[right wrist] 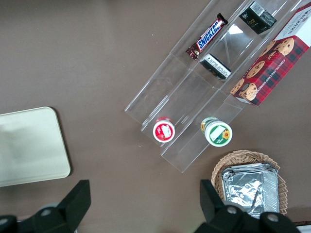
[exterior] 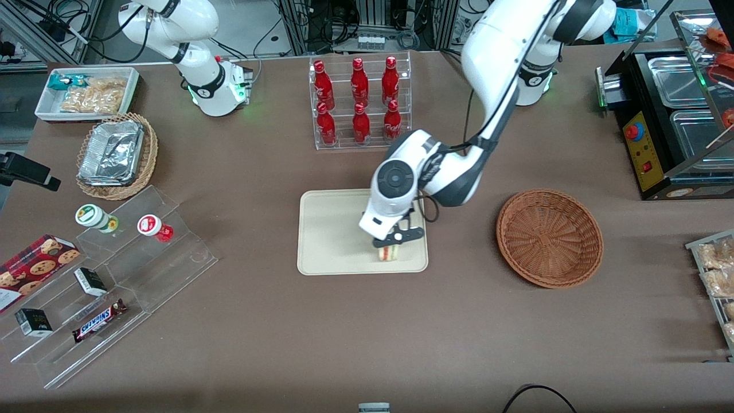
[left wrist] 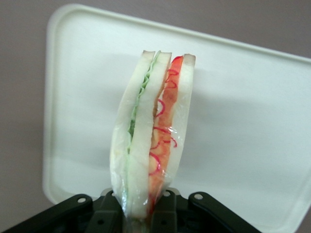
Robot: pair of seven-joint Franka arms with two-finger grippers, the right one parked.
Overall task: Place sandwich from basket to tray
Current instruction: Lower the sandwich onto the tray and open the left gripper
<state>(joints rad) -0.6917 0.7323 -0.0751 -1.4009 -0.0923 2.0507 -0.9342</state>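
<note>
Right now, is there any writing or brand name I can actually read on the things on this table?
"SNICKERS": on the chocolate bar on the clear stepped stand.
Too small or blurred to read: red bottles, cookie box, two jar lids, small black boxes.
No writing: sandwich, held in the hand over the tray.

I see the sandwich (exterior: 388, 252) pinched by my left gripper (exterior: 392, 244), standing on edge over the tray (exterior: 327, 235), in its corner nearest the front camera on the basket's side; I cannot tell if it touches. Its 3 pale bread slices (left wrist: 146, 141) show green and red filling between them. The cream tray lies flat. The reddish-brown wicker basket (exterior: 549, 237) sits beside it, toward the working arm's end
</note>
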